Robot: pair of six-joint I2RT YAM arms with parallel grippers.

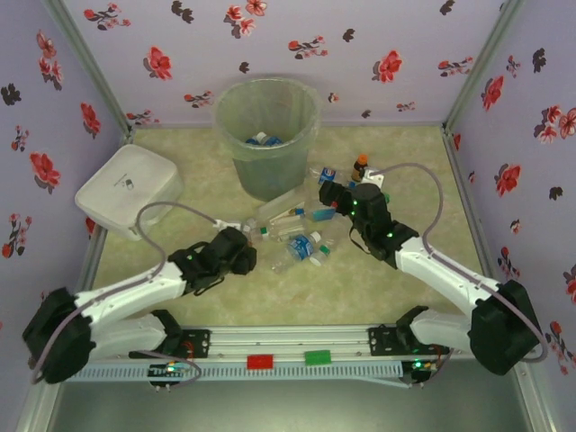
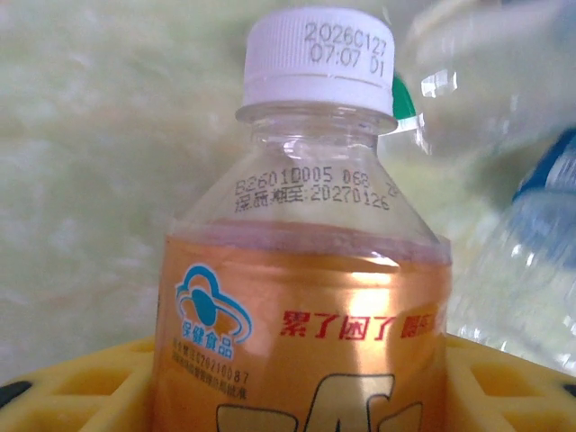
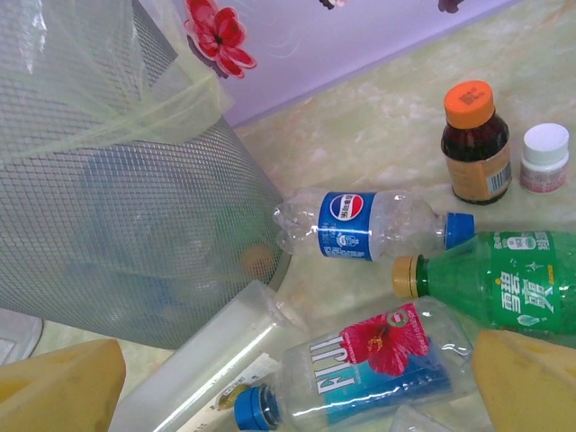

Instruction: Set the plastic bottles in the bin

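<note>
The table [image 1: 306,297] carries loose bottles [image 1: 309,247] (mostly lying), the bin [image 1: 270,171], a white container [image 1: 126,184].

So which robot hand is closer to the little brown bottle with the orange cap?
Right. The right gripper is just short of the brown vial. The left gripper is much farther off, on the other side of the bottle pile.

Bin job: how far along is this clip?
Done: a few bottles lie inside the bin. In hand: the left pincer looks closed on an orange-labelled bottle; the right pincer hovers open. Left: a cluster on the table beside the bin, including the Pepsi bottle, green bottle and Fiji bottle.
</note>
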